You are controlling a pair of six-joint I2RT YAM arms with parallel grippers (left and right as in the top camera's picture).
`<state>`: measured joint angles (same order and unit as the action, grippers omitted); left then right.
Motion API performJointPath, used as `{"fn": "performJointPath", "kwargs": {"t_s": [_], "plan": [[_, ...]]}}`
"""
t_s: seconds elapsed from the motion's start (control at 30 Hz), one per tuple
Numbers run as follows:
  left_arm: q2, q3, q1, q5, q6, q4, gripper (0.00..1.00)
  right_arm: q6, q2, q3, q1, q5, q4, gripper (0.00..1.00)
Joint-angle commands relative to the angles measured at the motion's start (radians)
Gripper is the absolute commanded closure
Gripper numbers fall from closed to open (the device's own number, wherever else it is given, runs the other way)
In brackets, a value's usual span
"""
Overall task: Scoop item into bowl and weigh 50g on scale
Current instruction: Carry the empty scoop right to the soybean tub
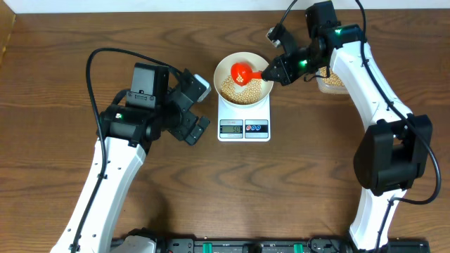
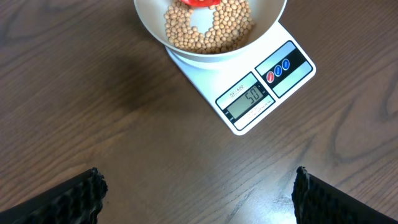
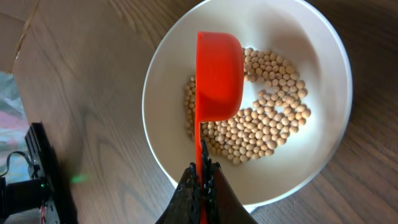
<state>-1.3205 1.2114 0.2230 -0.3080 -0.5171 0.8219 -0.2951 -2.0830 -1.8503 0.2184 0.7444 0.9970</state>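
The right claw [image 3: 202, 177] is pressed shut on the thin handle of an orange-red scoop [image 3: 219, 74], whose handle runs straight out from between the fingertips. The scoop's cup sits just ahead of the claw, turned on its side over the bowl [image 3: 323, 124]. Whether anything remains inside the cup cannot be told from the wrist view. Below and beyond the cup, the beans [image 3: 267, 130] lie in a loose heap on the bowl's floor, none of them touching the claw. The bowl sits on the scale [image 2: 273, 81], with the scale's display and its red and blue buttons jutting out from under the rim (the display reads 50).

Well apart from all this, on the other side of the scale, the left claw [image 2: 199, 193] hangs above bare wood with its fingers spread wide, holding nothing. The scale lies ahead of it. Just behind the right claw, a clear tub [image 1: 330, 82] holds more beans.
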Motion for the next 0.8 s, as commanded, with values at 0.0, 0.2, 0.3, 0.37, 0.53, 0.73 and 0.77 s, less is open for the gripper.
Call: {"fn": "performJointPath", "kwargs": {"t_s": [0.0, 0.2, 0.3, 0.37, 0.53, 0.73, 0.77], "plan": [[-0.006, 0.003, -0.003, 0.003, 0.009, 0.0, 0.02, 0.01, 0.032, -0.001, -0.011, 0.005, -0.002, 0.99], [-0.006, 0.003, -0.003, 0.003, 0.009, 0.0, 0.02, 0.01, 0.056, -0.002, -0.011, -0.024, -0.002, 0.99], [-0.006, 0.003, -0.003, 0.003, 0.009, 0.0, 0.02, 0.011, 0.074, -0.002, -0.012, -0.023, -0.002, 0.99], [-0.006, 0.003, -0.003, 0.003, 0.009, 0.0, 0.02, 0.011, 0.09, -0.002, -0.016, -0.011, -0.002, 0.99], [-0.006, 0.003, -0.003, 0.003, 0.009, 0.0, 0.02, 0.013, 0.126, -0.002, -0.055, 0.097, -0.001, 0.99], [-0.006, 0.003, -0.003, 0.003, 0.009, 0.0, 0.02, 0.03, 0.154, -0.002, -0.147, 0.234, 0.011, 0.99], [-0.006, 0.003, -0.003, 0.003, 0.009, 0.0, 0.02, 0.03, 0.157, -0.002, -0.166, 0.244, 0.021, 0.99]]}}
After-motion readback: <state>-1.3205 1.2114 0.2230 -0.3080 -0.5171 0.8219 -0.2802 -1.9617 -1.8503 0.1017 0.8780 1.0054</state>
